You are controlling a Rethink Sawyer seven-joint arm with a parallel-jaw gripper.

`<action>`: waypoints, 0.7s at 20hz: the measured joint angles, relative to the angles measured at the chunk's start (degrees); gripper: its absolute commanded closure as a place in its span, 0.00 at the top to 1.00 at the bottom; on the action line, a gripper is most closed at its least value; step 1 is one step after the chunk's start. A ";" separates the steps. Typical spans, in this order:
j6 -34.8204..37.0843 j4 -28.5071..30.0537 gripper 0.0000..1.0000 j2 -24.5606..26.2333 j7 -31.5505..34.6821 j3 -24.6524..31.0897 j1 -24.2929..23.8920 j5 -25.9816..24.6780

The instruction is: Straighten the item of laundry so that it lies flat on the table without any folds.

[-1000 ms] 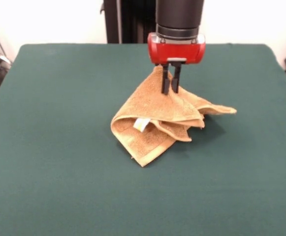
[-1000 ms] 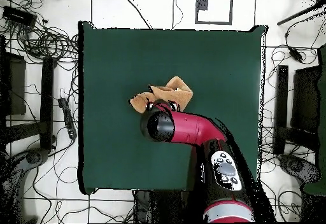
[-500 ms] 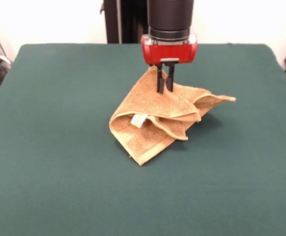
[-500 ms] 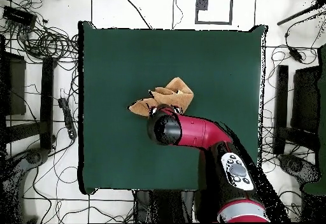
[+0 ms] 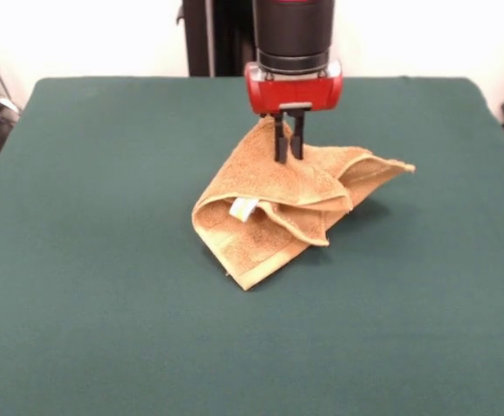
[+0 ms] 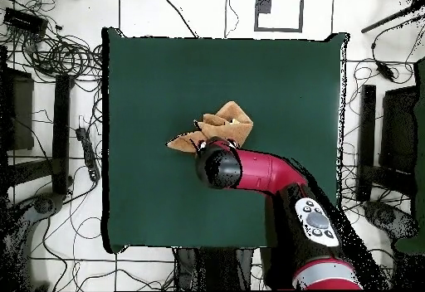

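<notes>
A: Front view first. The gripper [image 5: 286,159] comes down from the top centre, jaws pinched together on the peak of the towel [image 5: 273,212]. The cloth tents up to that pinch.

B: Where does the towel sit?

A: Just above the frame's centre on the table [image 5: 87,303], green cloth bare all round it. It's bunched in overlapping folds: one tail points to the right, a corner points down toward the frame bottom, and the white label [image 5: 244,209] sits on the left fold.

B: Overhead?

A: The arm [image 6: 266,172] reaches in from the lower right and covers the pinch. The towel [image 6: 224,124] pokes out above and left of the wrist, left of the table's [image 6: 290,81] centre. Can't see the jaws here.

B: Advice for the step?

A: My guess is it's a lift-and-drag to unfold. Go high enough that the layers hang free, then pull slowly away from the lower corner so it trails out. Release low. The grip may hold two layers, in which case a fold would stay.
</notes>
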 measured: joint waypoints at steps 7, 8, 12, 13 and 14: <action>2.55 0.87 0.00 -1.96 0.00 0.01 0.74 -1.27; 3.05 1.06 0.00 -2.49 0.00 0.02 0.76 -1.28; 5.17 1.88 0.00 -4.79 0.00 0.00 0.77 -1.37; 5.83 2.17 0.00 -5.48 0.00 0.00 0.77 -1.39; 6.44 2.44 0.00 -6.14 0.00 0.00 0.76 -1.39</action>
